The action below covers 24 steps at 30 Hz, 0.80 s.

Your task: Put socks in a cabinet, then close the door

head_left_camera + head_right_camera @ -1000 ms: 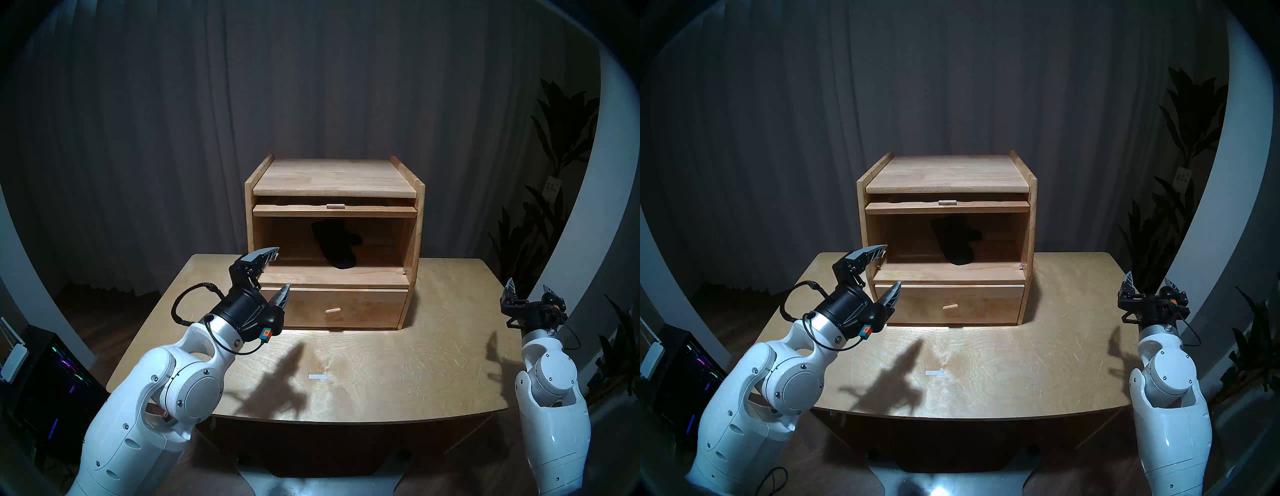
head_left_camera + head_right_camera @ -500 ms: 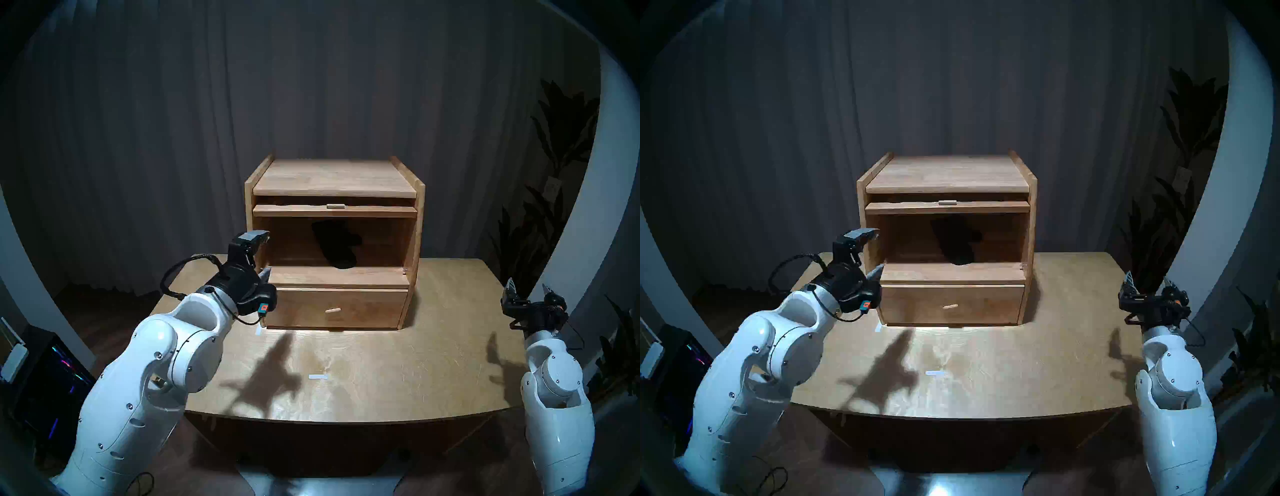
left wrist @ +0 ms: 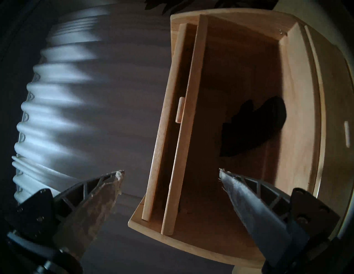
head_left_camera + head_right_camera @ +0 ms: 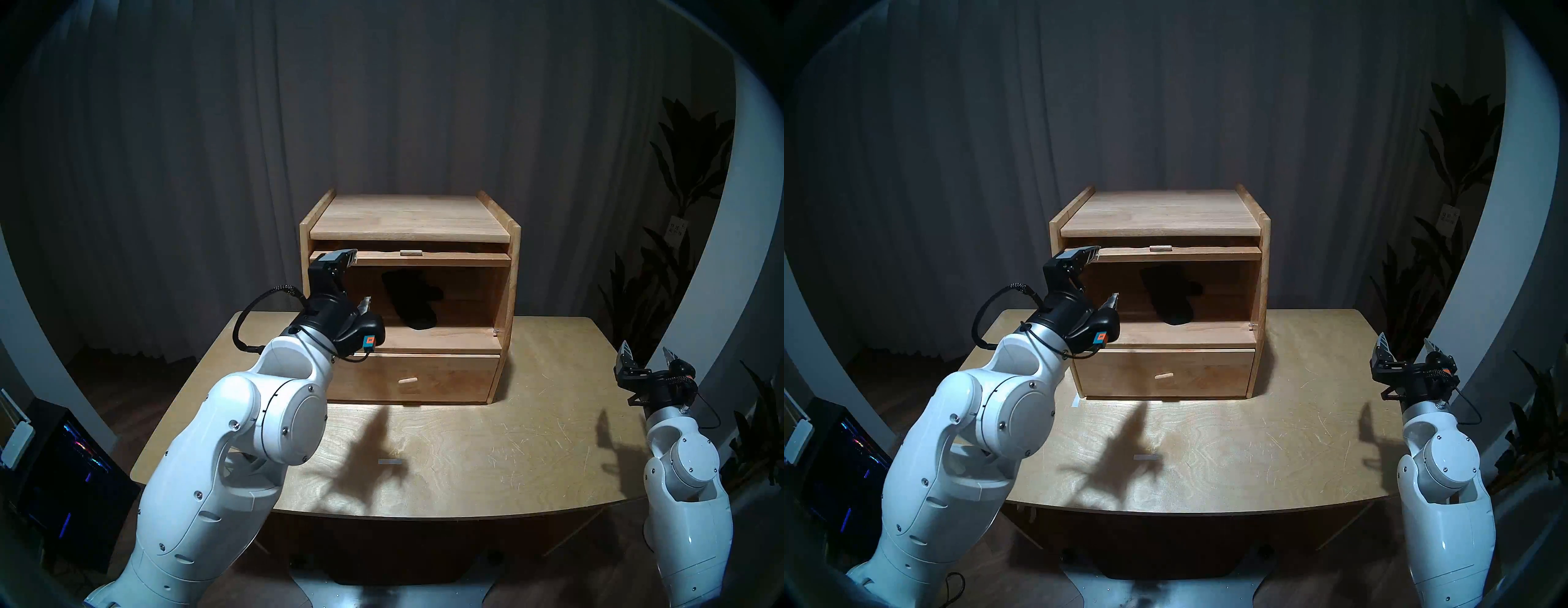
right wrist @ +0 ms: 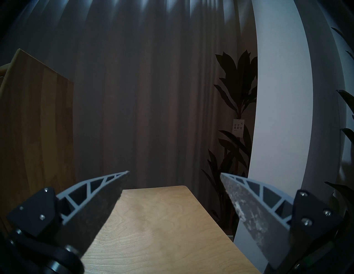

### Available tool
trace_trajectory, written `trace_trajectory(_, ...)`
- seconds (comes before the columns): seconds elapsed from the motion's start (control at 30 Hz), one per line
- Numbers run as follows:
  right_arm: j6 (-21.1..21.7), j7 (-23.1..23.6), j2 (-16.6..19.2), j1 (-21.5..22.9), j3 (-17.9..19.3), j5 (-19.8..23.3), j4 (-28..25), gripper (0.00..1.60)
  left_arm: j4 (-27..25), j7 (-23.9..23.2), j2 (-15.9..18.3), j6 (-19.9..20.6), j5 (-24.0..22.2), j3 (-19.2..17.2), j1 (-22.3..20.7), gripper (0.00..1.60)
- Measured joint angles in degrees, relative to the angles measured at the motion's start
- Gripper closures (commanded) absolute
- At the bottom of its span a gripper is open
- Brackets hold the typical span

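A plant tag (image 5: 238,127) reads "日日是好日". One cabinet (image 4: 409,220) holds one black socks bundle (image 4: 413,303); left tool (image 4: 359,278) and right tool (image 4: 645,353) both gape, released.

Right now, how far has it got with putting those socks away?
Done: the socks lie inside the cabinet. In hand: the open left gripper is raised near the door, which is tucked up under the top. Left: closing it. The right gripper waits, open.

door (image 4: 410,258): only front edge shows | cabinet (image 5: 36,122): cut off at left edge
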Motion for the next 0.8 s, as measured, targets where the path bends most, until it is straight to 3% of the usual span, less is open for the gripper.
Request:
trace_trajectory(0.43,-0.4,2.9,0.4,-1.0,1.1,2.0,-0.4,0.0,13.4,3.3,-7.0,10.7,11.1,4.2,-6.7,0.0)
trace_trajectory(0.8,-0.9,5.4,0.8,-1.8,2.0,3.7,-0.6,0.0,16.6,4.6,-9.7,17.5,26.2,11.8,-11.0,0.0)
